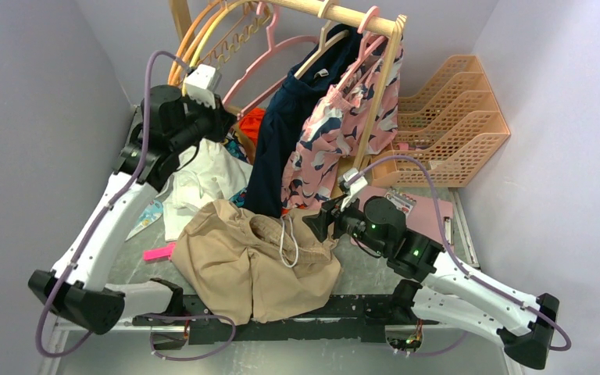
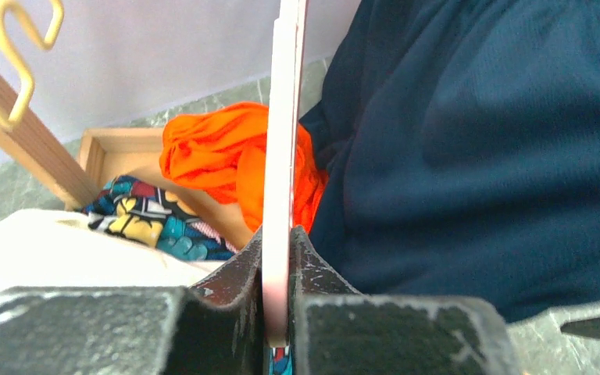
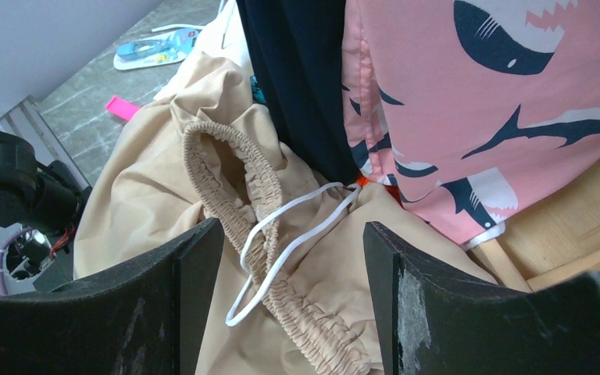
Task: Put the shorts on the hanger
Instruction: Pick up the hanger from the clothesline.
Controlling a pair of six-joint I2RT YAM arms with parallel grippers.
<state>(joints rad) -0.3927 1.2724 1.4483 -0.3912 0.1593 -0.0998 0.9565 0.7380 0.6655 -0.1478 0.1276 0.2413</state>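
The shorts [image 1: 258,262] lie in a loose heap on the surface [image 1: 375,266] at the near edge, between the two arms. The gathered waistband faces the clothes rail [image 1: 336,12], and the white drawstring [image 3: 289,230] lies in a loop over it. No part of the shorts is on the hanger yet.

The right gripper [image 3: 293,234] hangs well above this waistband. Its jaws stand wide and hold nothing, and the drawstring is seen between them. The hem of the navy garment [image 3: 297,86] comes down very near the same place, and beside it is the pink garment with sharks [image 3: 476,101].

Farther back on the left, the left gripper [image 2: 277,250] is raised beside the rail. Its jaws are closed tight on the thin edge of the pink hanger [image 2: 283,117], which stands upright between them. An orange cloth [image 2: 219,156] is behind it.

I think the next step is to pass the hanger to the right gripper. Later I must take the waistband, and here I see some dangers. If the jaws close only on the drawstring, the string may slide out and the shorts will stay down. If they go a little too far forward, they may catch the navy hem as well. Also, the hanger is held by a narrow edge, so the weight of the cloth may turn it.
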